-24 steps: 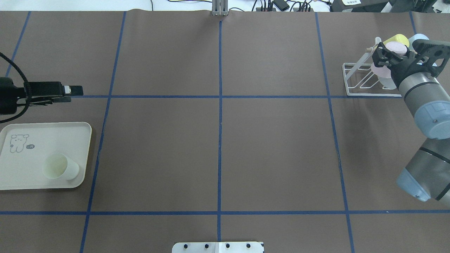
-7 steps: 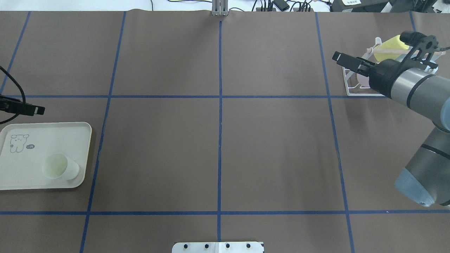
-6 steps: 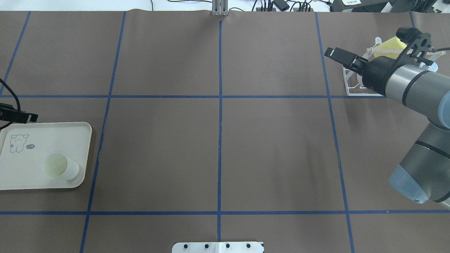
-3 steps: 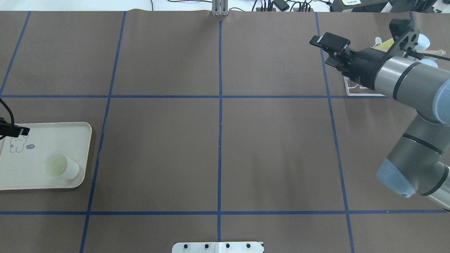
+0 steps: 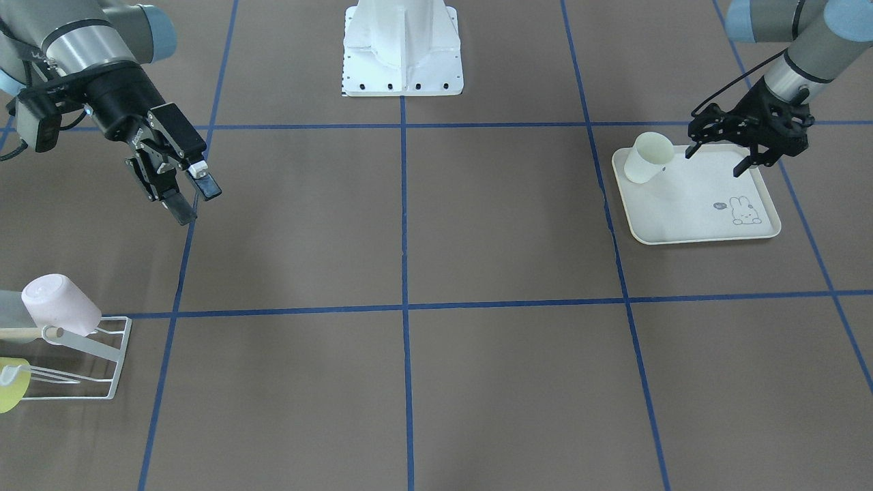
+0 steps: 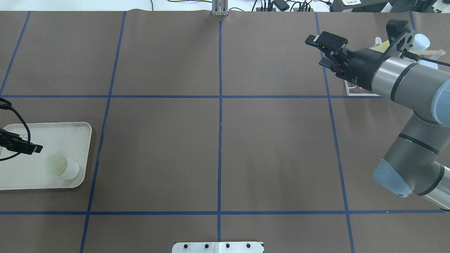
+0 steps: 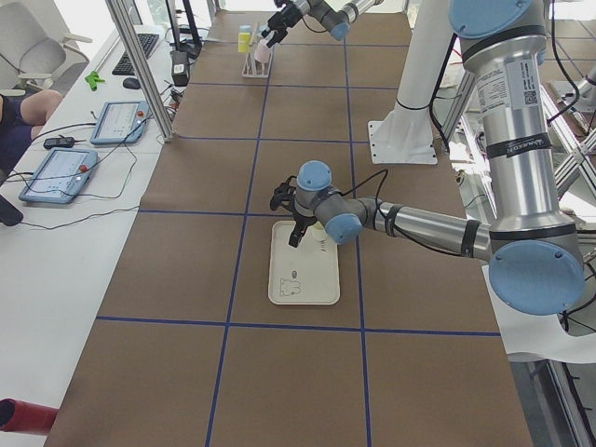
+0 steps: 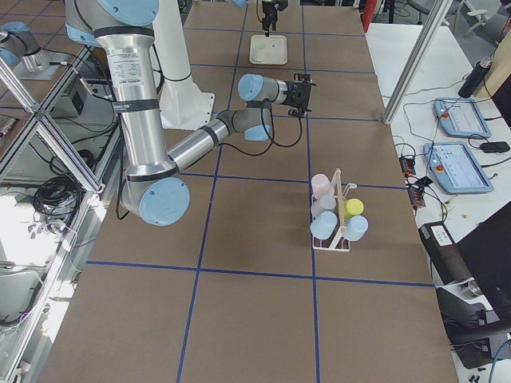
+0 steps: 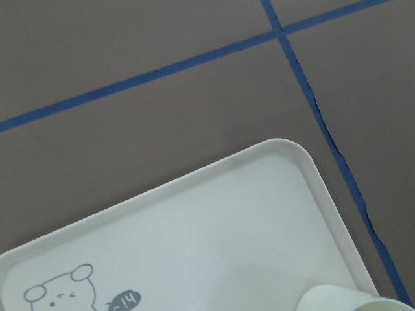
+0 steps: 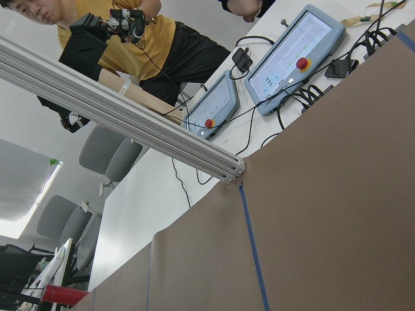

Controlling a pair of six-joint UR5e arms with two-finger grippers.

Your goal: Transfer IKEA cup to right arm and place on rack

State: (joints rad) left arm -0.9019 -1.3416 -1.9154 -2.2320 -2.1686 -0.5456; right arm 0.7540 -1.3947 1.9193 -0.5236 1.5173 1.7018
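Exterior front-facing view: probably the pickup stage. At right, the left fingers [image 5: 747, 160], spread and empty, hover over the tray [image 5: 689, 204] beside the IKEA cup [image 5: 648, 158]; next they must straddle its wall. Upper left, the right fingers [image 5: 203, 183] wait parted and empty; the rack [image 5: 82, 345] sits lower left.

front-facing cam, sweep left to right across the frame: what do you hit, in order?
rack → right gripper → robot base → IKEA cup → left gripper
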